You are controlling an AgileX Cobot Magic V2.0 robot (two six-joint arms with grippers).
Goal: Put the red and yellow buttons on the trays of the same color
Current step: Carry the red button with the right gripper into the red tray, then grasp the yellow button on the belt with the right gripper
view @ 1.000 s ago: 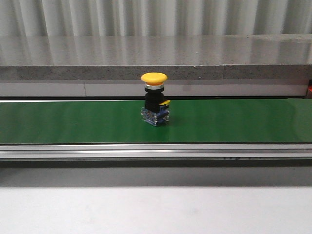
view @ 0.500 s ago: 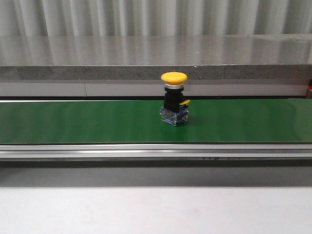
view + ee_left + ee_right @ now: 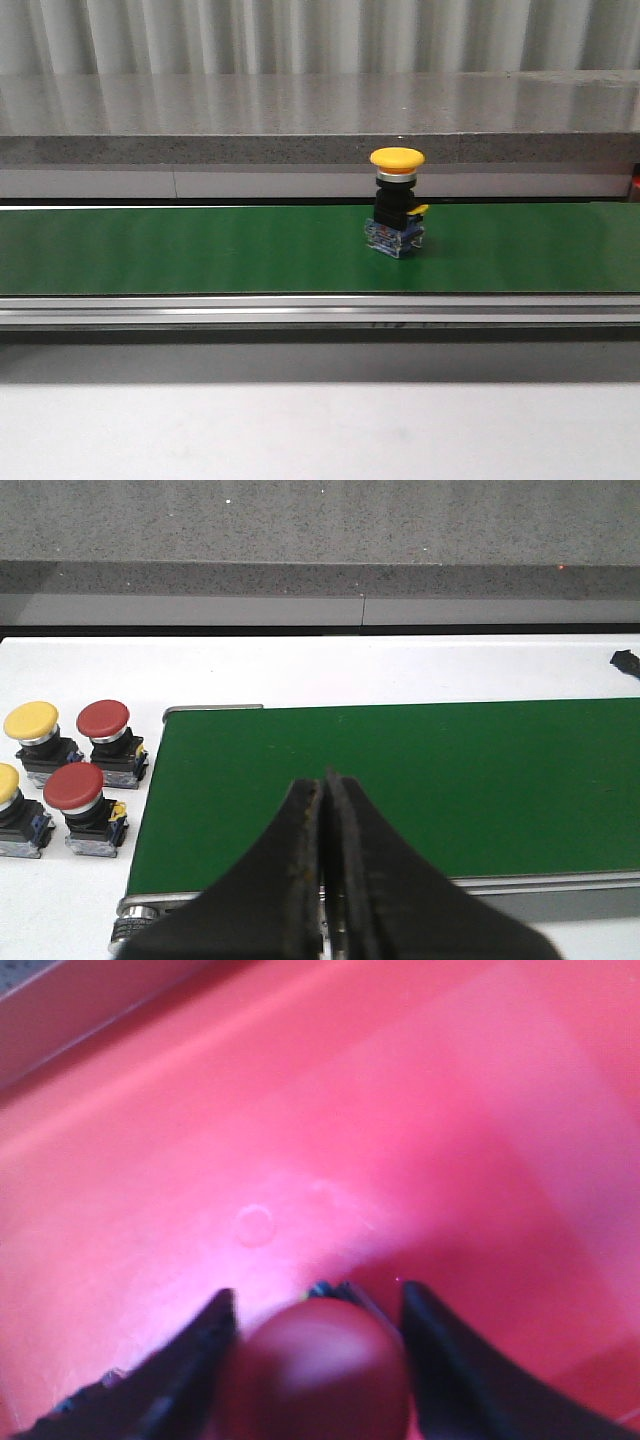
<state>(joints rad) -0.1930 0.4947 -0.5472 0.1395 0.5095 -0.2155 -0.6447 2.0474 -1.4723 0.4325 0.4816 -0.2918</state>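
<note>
A green conveyor belt [image 3: 200, 250] spans the scene, carrying an upright yellow button [image 3: 397, 203] right of centre. The right gripper [image 3: 318, 1325] is clamped on a red button [image 3: 318, 1365] over the red tray [image 3: 300, 1130]. The left gripper [image 3: 323, 810], fingers together, hangs above the belt's end, four spare buttons [image 3: 70, 775] beside it.

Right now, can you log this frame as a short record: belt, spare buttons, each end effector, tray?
belt: green conveyor belt carrying one upright yellow button, right of centre in the front view
spare buttons: two red buttons and two yellow buttons beside the belt's end
left end effector: shut, empty, above the belt
right end effector: around a red button over the red tray
grip contact: cannot tell
</note>
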